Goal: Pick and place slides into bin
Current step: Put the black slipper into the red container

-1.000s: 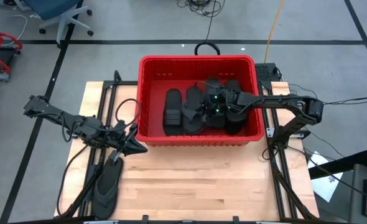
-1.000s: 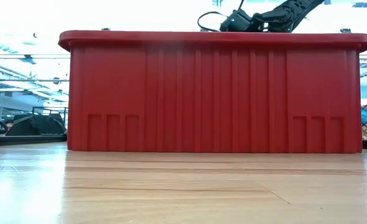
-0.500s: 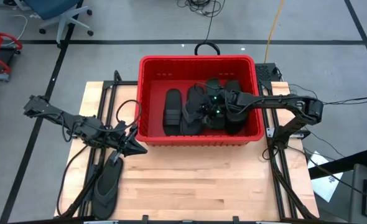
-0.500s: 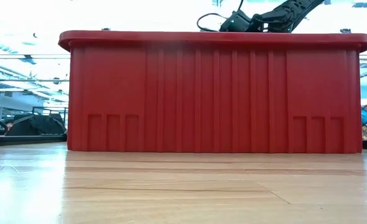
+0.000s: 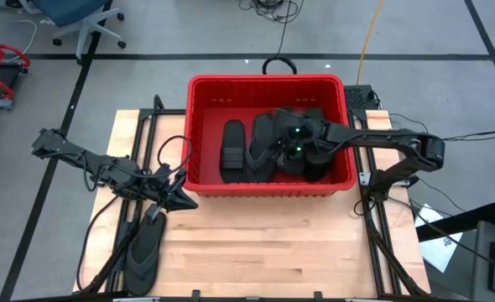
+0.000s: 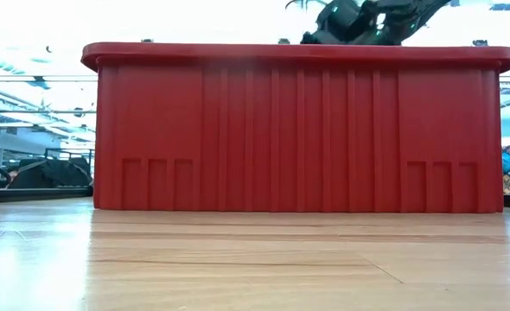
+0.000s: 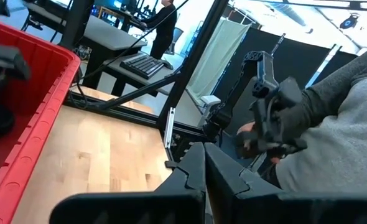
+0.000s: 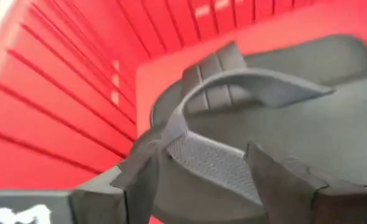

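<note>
The red bin stands at the table's far middle and fills the low view. Several black slides lie inside it. My right gripper reaches into the bin from the right. It is open, one finger on each side of a flip-flop's thong strap, and it shows above the rim in the low view. One more black flip-flop lies flat on the table near the front left. My left gripper is shut and empty by the bin's near left corner.
The bin wall stands close beside my left gripper. Bare wooden table lies in front of the bin. Black frame rails run along the table's sides. A person in a grey sleeve is beside the table.
My right gripper has risen a little inside the bin and drawn slightly toward the table's right edge. The slides in the bin have stayed where they were.
</note>
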{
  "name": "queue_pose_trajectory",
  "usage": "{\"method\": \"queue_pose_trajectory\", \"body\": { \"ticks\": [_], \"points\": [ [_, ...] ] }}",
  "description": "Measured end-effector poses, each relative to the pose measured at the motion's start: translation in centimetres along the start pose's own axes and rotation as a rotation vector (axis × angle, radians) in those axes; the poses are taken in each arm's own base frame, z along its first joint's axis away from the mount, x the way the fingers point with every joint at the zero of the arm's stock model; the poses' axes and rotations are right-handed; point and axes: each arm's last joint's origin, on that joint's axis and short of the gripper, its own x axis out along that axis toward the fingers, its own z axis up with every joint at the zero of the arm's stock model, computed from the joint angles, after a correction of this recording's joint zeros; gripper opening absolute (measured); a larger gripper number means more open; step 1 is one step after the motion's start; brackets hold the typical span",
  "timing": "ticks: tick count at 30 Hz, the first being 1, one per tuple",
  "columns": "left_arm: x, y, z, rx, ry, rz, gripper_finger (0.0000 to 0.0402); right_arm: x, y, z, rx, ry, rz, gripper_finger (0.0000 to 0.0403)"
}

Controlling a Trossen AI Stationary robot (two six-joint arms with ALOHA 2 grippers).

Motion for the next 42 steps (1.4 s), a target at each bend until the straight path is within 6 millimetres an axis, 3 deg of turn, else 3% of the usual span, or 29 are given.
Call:
{"method": "queue_pose_trajectory", "body": {
  "ticks": [5,12,14,18,22,26,35,42],
  "points": [
    [0.0,0.0,-0.1,0.028,0.009,0.005,0.0006,-3.1,1.4,1.6,-0.017,-0.129,-0.025,0.0169],
    [-0.4,0.0,0.0,-0.017,0.008,0.002,0.0002,-7.8,5.1,3.8,-0.083,-0.368,0.176,0.0014],
    [-0.6,-0.1,0.1,-0.051,0.028,-0.023,0.0001,-9.0,6.4,4.0,-0.125,-0.409,0.247,0.0012],
    [-1.3,-1.1,-0.4,-0.124,0.251,-0.023,0.0000,-11.0,8.6,3.5,-0.207,-0.412,0.331,0.0005],
    [-2.6,-2.6,-0.7,-0.180,0.490,0.011,0.0000,-12.2,10.1,2.3,-0.234,-0.350,0.374,0.0003],
    [-3.3,-4.0,-1.8,-0.295,0.609,-0.021,0.0000,-12.8,11.3,1.0,-0.233,-0.272,0.371,0.0001],
    [-3.9,-5.2,-8.0,-0.647,0.901,0.108,0.0008,-12.9,12.3,-0.3,-0.209,-0.186,0.279,0.0001],
    [-3.9,-4.4,-10.8,-0.781,0.967,0.280,0.0076,-12.8,11.8,-0.1,-0.212,-0.213,0.153,0.0001]
  ]
}}
